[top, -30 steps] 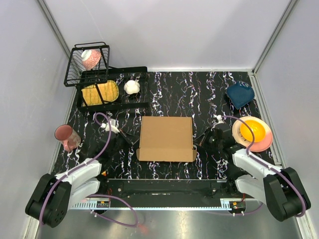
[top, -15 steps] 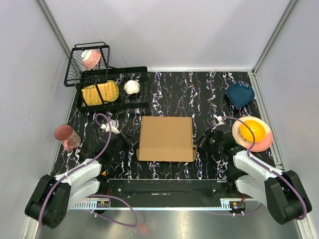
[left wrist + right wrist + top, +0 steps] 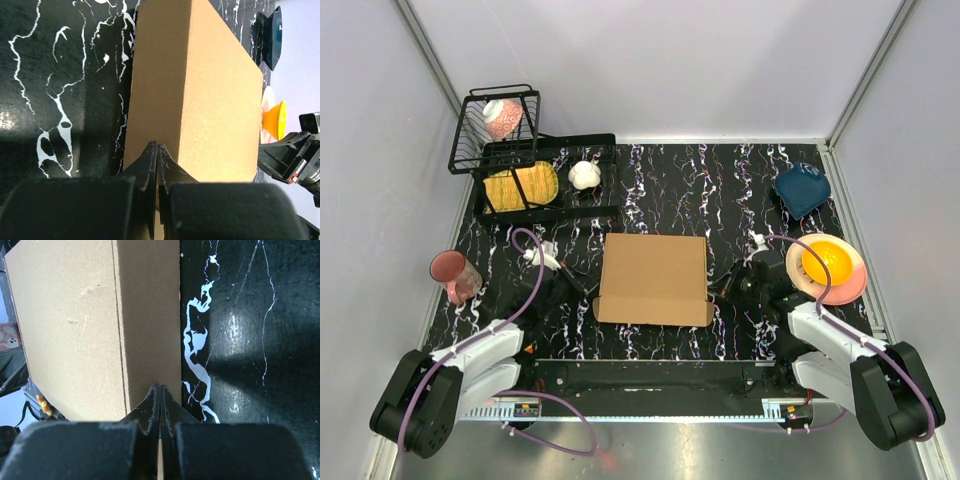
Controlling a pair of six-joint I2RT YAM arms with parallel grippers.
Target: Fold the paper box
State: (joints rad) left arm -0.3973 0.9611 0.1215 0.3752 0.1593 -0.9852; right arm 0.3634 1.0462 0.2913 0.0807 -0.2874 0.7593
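The paper box (image 3: 655,278) lies with its lid down but its front flap not tucked in, as a flat brown carton in the middle of the black marbled table (image 3: 720,190). My left gripper (image 3: 586,290) is shut and empty, its tips just off the box's left side. The left wrist view has those tips (image 3: 157,145) pointing at the box's shaded side wall (image 3: 145,100). My right gripper (image 3: 719,286) is shut and empty at the box's right side. In the right wrist view, its tips (image 3: 160,386) are against or just short of the box's side wall (image 3: 150,315); I cannot tell which.
A black dish rack (image 3: 545,185) with a yellow item and a white item stands at the back left, with a wire basket (image 3: 495,125) holding a pink cup behind it. A pink cup (image 3: 453,275) is at the left edge. A blue bowl (image 3: 802,190) and a yellow bowl on a pink plate (image 3: 828,265) are at the right.
The right gripper has crept slightly left toward the box. Everything else looks the same.
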